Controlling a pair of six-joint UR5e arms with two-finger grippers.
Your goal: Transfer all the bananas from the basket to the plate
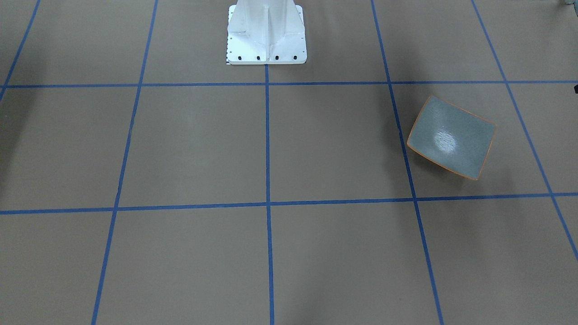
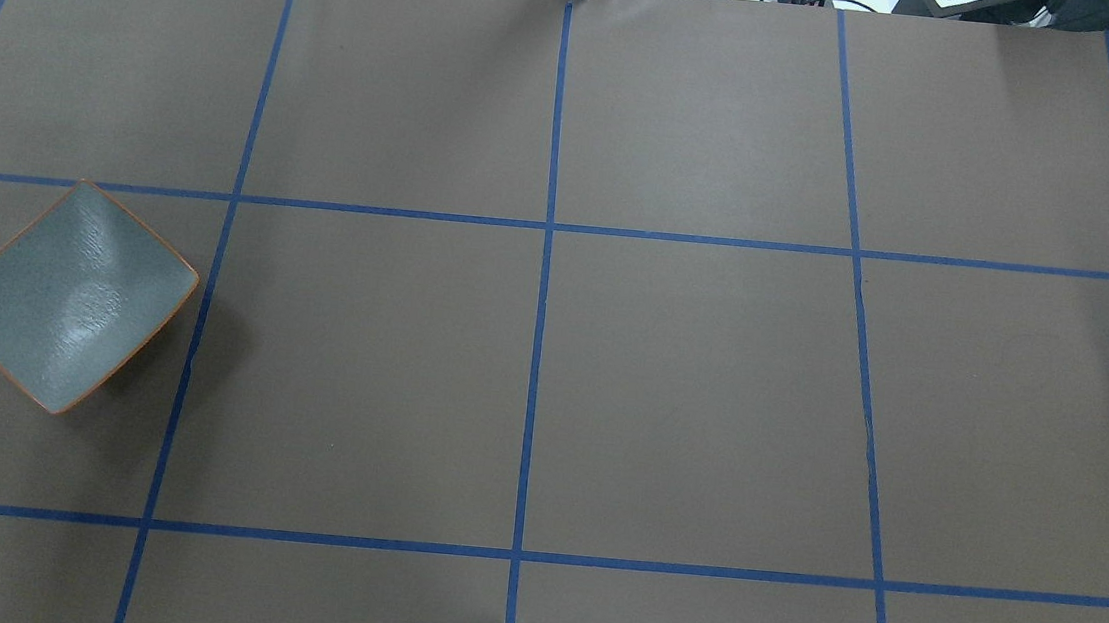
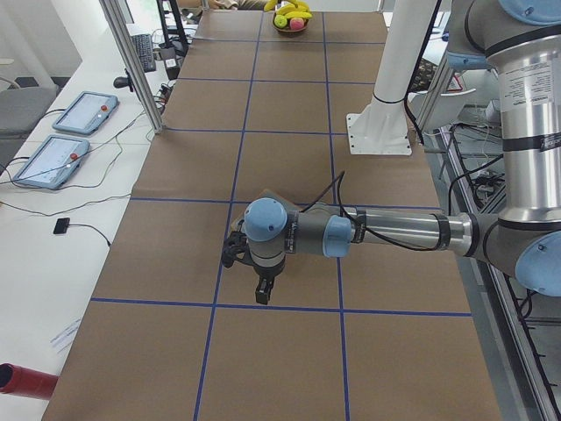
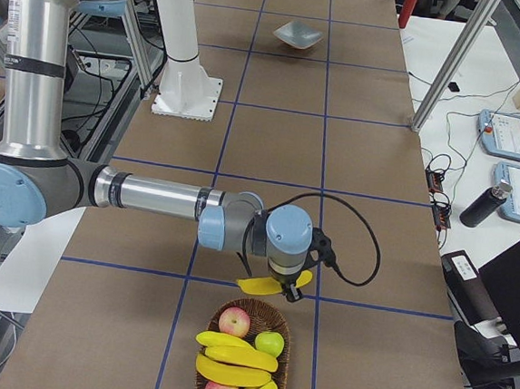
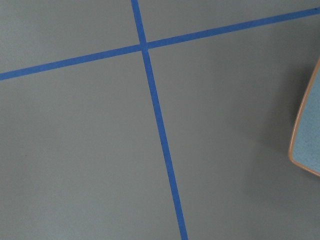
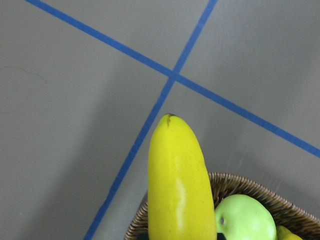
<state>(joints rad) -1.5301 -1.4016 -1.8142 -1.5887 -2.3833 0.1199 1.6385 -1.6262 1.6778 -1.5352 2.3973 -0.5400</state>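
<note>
Where the brown table (image 2: 690,364) with its blue tape grid runs from one arm to the other, the white post (image 4: 184,79) of the robot's base stands at the robot's edge, roughly midway between the two grippers. The left arm (image 3: 394,232) reaches out across the table. The left gripper (image 3: 263,296) points down above the surface, and I cannot tell whether its fingers are spread or pressed together.

The basket (image 6: 260,192) sits just under the right gripper (image 4: 290,293), which hangs over its rim. The plate (image 2: 64,299) lies well away from that gripper at the table's other end, just beside the left gripper.

One banana (image 6: 177,190) sits right at the right gripper, over the basket's rim. The fingers pinch it. At least four more bananas (image 4: 231,369) lie in the basket below, among two red apples (image 4: 235,322) and a green apple (image 4: 270,343).
</note>
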